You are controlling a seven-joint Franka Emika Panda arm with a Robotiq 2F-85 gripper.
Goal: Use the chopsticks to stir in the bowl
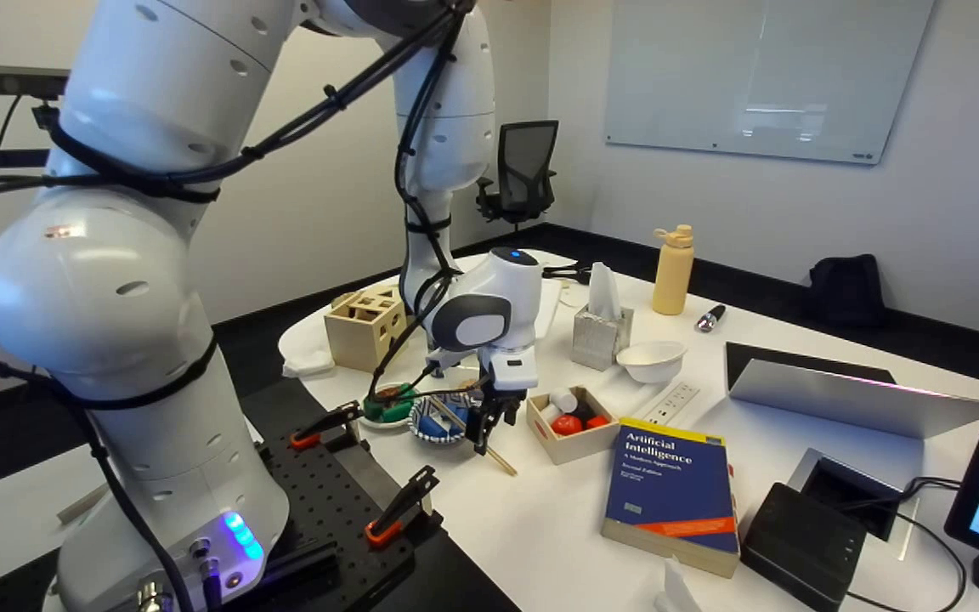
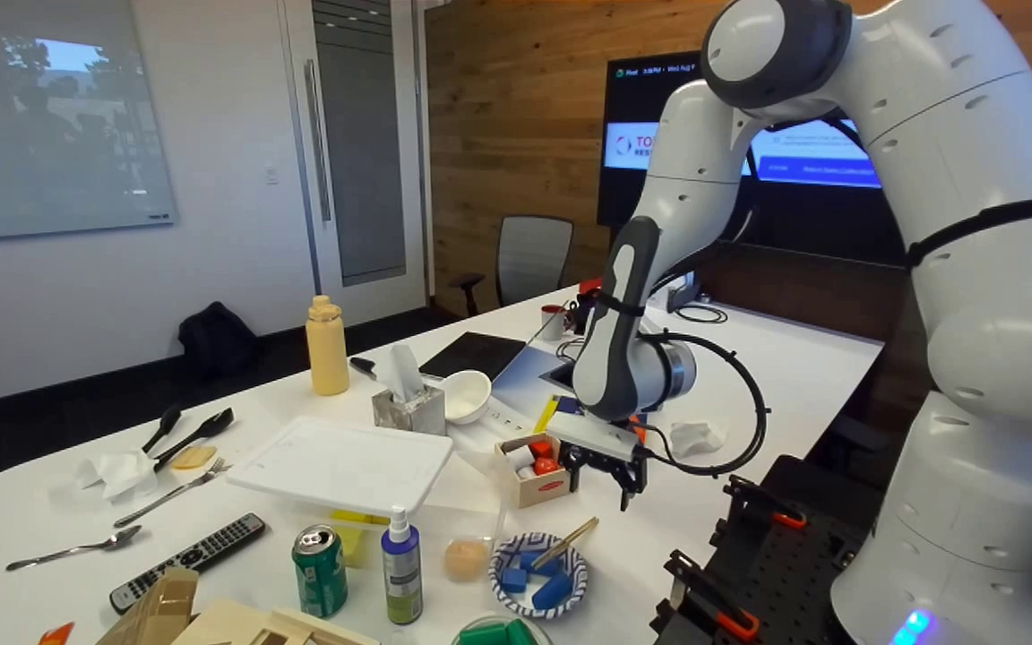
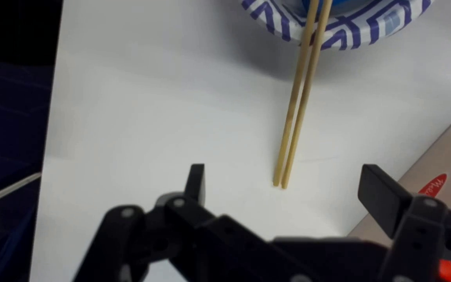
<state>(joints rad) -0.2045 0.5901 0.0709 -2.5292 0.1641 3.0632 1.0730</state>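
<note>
Pincer (image 3: 282, 178) spread wide, empty, chopsticks (image 3: 305, 92) slanting from bowl (image 3: 347, 37) toward its gap, depth unclear.

In an exterior view the camera sits close by the arm (image 1: 137, 314), facing the rounded end of the table (image 1: 532, 518); in an exterior view it stands near that end, facing a far table corner — bowl (image 2: 520, 542) and arm show in both exterior views. The wrist view looks down from close above — table edge left, bowl rim at top.
</note>
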